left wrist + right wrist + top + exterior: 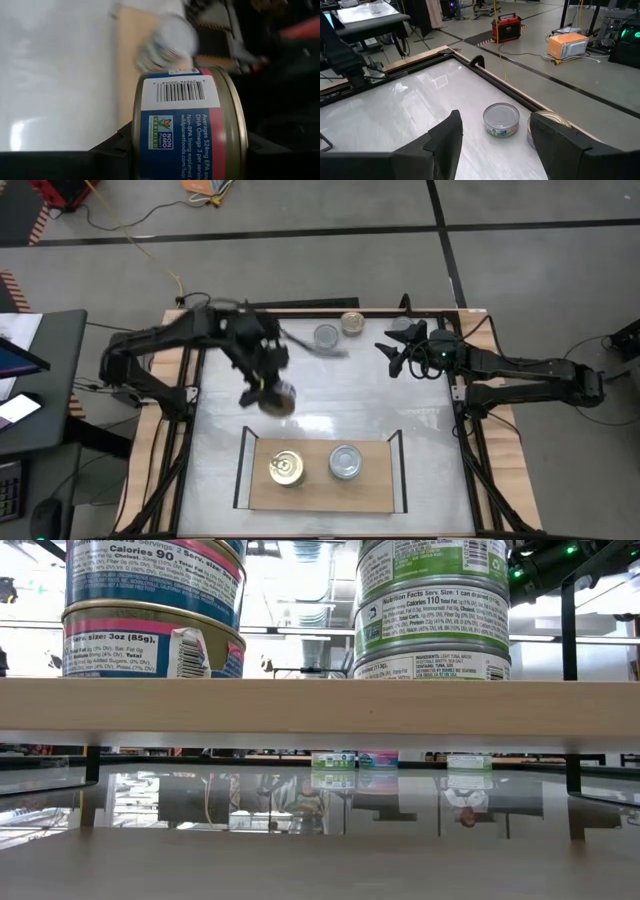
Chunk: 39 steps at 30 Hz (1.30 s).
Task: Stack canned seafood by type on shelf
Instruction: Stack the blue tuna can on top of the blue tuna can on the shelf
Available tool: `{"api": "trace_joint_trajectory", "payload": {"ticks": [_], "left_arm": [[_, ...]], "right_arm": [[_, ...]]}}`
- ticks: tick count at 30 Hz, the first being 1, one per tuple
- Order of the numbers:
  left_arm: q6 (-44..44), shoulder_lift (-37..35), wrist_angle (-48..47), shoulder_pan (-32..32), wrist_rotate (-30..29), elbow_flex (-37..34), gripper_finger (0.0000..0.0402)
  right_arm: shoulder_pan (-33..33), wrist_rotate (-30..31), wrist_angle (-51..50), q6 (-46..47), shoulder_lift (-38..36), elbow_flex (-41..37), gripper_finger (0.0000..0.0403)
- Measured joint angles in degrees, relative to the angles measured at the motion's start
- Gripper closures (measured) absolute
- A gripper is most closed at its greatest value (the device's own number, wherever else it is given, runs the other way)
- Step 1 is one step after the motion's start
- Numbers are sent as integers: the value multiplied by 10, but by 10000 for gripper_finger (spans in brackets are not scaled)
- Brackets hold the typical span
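Note:
My left gripper (266,390) hovers over the middle of the table, just beyond the shelf (320,492), and is shut on a gold-rimmed can (279,401) with a blue and pink label (185,125). The wooden shelf carries a gold-lidded stack (286,468) and a silver-lidded stack (345,462); in the low view these are blue-pink cans (150,635) and green-labelled cans (432,610). A silver can (326,336) and a gold can (352,322) stand on the table near its far edge. My right gripper (397,356) waits open near them, touching nothing. My left gripper pinches the can between its two fingers (112,150), which stand at the can's two flat ends; the gold rim (239,125) lies against one finger. The labelled wall with the barcode (180,91) faces the wrist camera. The can is lifted clear of the table, tilted in the hold.
Black metal uprights (241,465) stand at both shelf ends. A raised wooden and black frame (463,395) runs round the table. In the right wrist view the silver can (501,119) and the gold can (551,125) sit beyond my open right gripper (496,132).

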Motion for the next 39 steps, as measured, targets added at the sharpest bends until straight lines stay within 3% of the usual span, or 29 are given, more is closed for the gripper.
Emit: {"api": "trace_joint_trajectory", "payload": {"ticks": [8, 18, 29, 39], "left_arm": [[-7, 57, 4, -106, 47, 0, 227], [-62, 119, 61, -155, 211, -1, 226], [-81, 134, 88, -162, 166, 0, 225], [-96, 153, 96, -164, 166, -1, 225]], "right_arm": [[1, 0, -1, 1, 0, 0, 148], [1, 0, -1, 1, 0, 0, 148], [1, 0, 1, 1, 0, 0, 148], [1, 0, 5, 0, 0, 0, 148]]}}
